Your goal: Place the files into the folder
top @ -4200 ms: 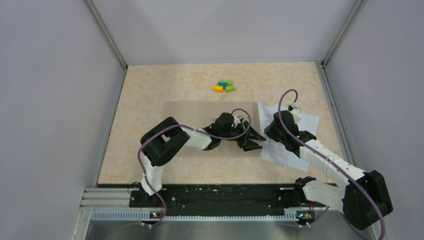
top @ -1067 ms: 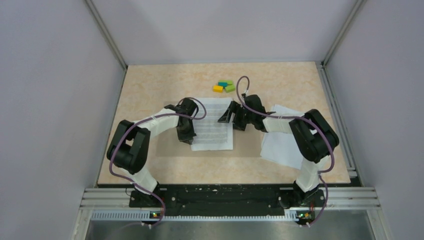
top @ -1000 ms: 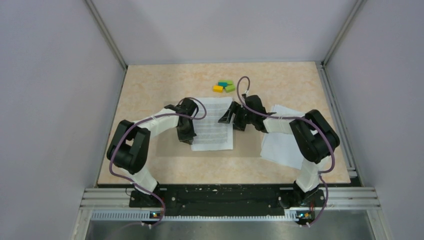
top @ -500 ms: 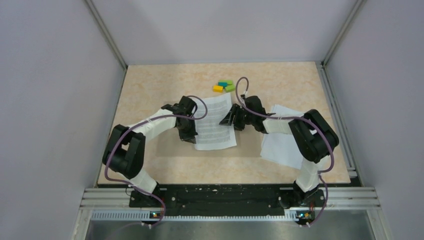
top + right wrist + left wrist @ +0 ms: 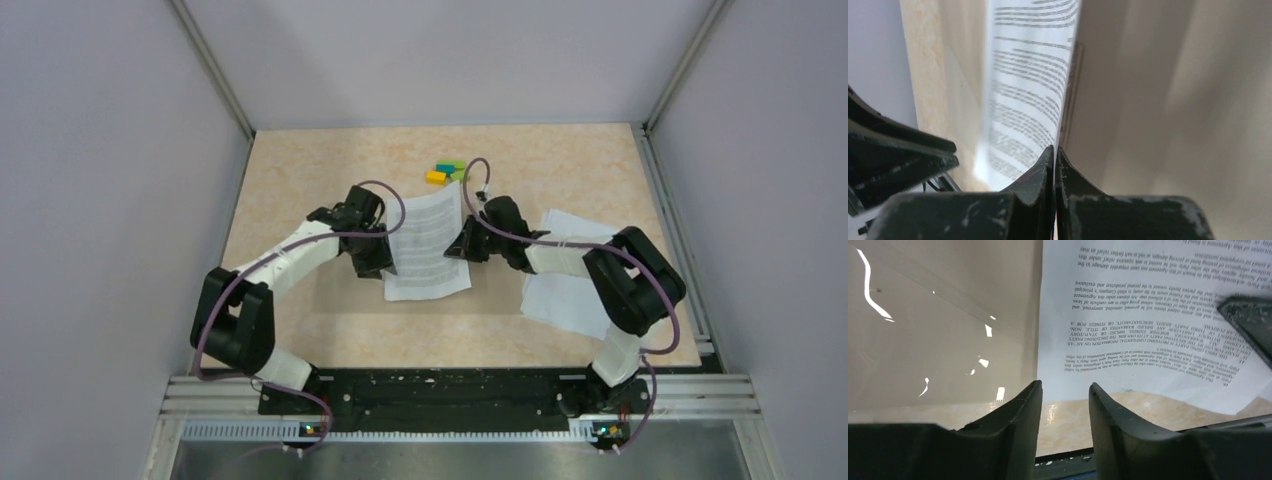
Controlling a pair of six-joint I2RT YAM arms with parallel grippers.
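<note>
The right end effector (image 5: 1054, 150) is pressed together on the right edge of a sheet (image 5: 425, 245), which looks tipped up on that side; its long axis runs away from the bases, over the folder (image 5: 495, 290). The left end effector (image 5: 1065, 387), spread and empty, sits just left of it. More files (image 5: 570, 295) lie to the right, under the right arm

sheet (image 5: 425, 245): white, dense black text lines | folder (image 5: 492, 290): plain tan-brown | counter (image 5: 300, 180): beige, marbled | blocks (image 5: 436, 178) beyond right claw (image 5: 1054, 150): yellow, green, teal | both claws, left claw (image 5: 1064, 387) included: black | cables (image 5: 403, 212): purple | arms (image 5: 290, 258): white and black
</note>
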